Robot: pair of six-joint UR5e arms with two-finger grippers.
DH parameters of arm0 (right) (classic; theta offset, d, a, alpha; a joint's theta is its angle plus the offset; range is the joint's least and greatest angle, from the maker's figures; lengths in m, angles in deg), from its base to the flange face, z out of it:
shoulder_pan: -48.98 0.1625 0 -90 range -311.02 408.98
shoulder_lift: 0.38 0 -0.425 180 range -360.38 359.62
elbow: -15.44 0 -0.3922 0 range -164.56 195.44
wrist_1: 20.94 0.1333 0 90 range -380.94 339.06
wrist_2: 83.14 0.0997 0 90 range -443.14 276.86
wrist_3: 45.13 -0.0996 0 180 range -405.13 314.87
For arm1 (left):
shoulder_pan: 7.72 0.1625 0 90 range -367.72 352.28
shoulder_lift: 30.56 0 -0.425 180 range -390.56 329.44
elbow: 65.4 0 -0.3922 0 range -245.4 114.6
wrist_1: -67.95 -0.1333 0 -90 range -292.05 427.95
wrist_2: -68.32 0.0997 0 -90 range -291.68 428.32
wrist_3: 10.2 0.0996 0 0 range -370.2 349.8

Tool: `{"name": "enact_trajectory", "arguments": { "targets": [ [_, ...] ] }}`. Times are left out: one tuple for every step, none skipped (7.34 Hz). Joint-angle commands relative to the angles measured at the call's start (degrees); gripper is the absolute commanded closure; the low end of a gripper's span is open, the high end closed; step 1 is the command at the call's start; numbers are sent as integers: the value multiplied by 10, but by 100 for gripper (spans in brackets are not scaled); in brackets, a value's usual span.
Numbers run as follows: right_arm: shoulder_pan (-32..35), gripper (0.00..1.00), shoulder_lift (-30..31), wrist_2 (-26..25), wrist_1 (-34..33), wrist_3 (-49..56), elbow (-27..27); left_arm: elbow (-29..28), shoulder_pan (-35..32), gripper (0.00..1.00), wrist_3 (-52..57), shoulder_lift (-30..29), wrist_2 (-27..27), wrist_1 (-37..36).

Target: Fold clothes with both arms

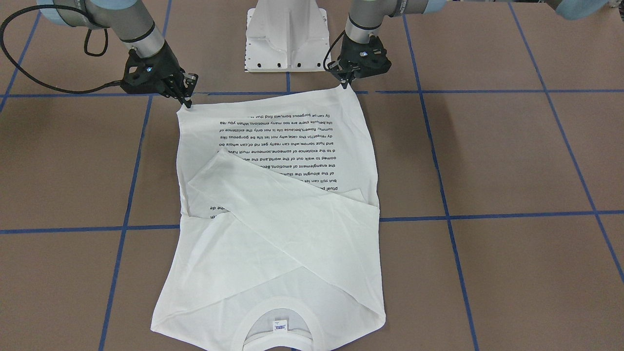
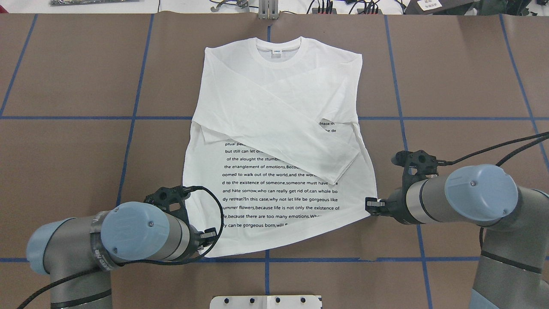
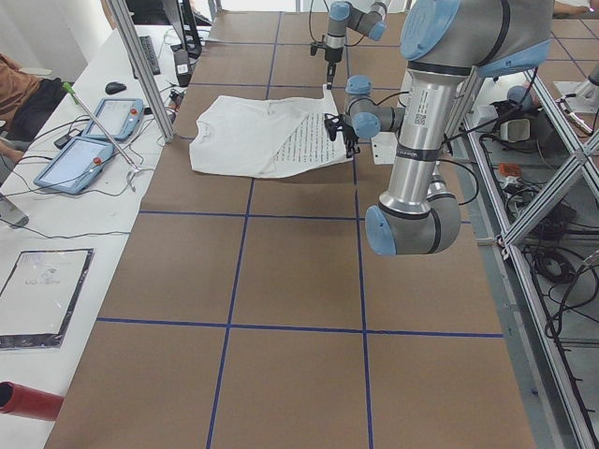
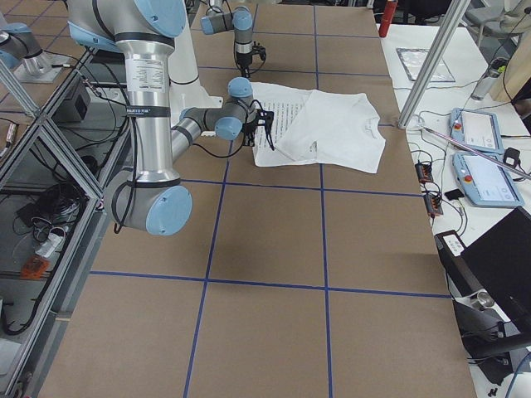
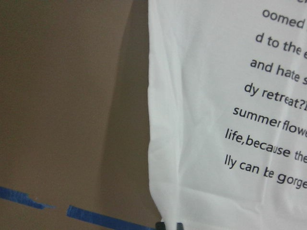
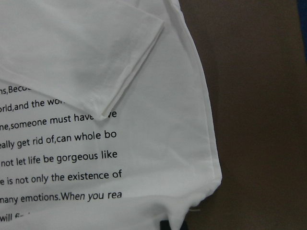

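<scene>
Toward the table's [image 2: 85,171] near edge, the left gripper [image 1: 347,84] and right gripper [image 1: 187,101] each meet a corner of the hem [image 2: 274,238]. Their jaws are narrow and apparently pinched on the cloth, which puckers there. The shirt [image 2: 279,189] lies flat mid-table, print up, with its sleeves [image 2: 279,116] crossed and its collar [image 2: 281,63] toward the far edge. The step looks like the bottom fold. Next, both corners need lifting together, carrying the hem evenly toward the collar without disturbing the sleeves.
</scene>
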Motion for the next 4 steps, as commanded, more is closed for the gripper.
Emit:
{"name": "enact_trajectory", "arguments": {
  "targets": [
    [6,100,28,28,4,0,24,62,-1,100,7,2,-2,-73],
    [11,100,30,45,4,0,25,61,-1,100,10,5,-2,-75],
    [21,100,30,64,5,0,21,57,-2,100,23,7,-1,-75],
    [24,100,29,70,5,0,20,57,-5,100,30,6,-1,-74]
  ]
}}
